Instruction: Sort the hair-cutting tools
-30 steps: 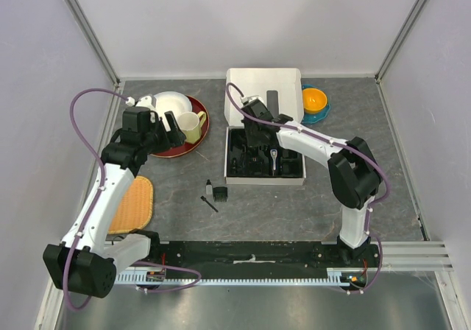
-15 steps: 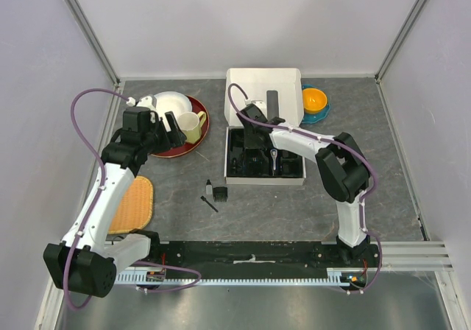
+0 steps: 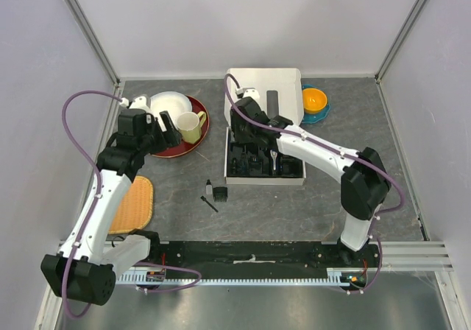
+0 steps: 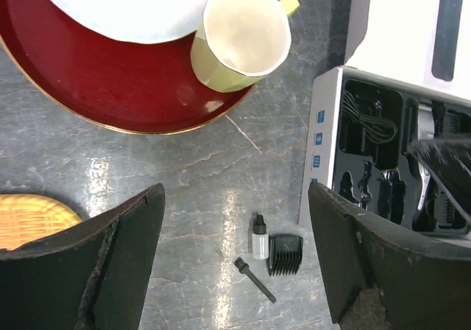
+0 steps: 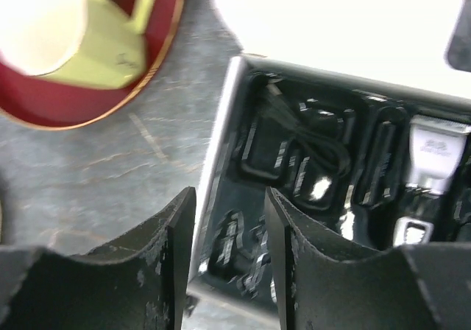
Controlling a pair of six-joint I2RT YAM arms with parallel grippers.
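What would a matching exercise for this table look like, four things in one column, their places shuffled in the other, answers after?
Things:
1. yellow mug
2. comb attachment
3. orange bowl
4. woven mat

Places:
A. on the bare table, just in front of the white box
B. near the table's left edge
C. on the red plate
D. right of the box, at the back

Pairs: 1-C, 2-A, 3-D, 4-B
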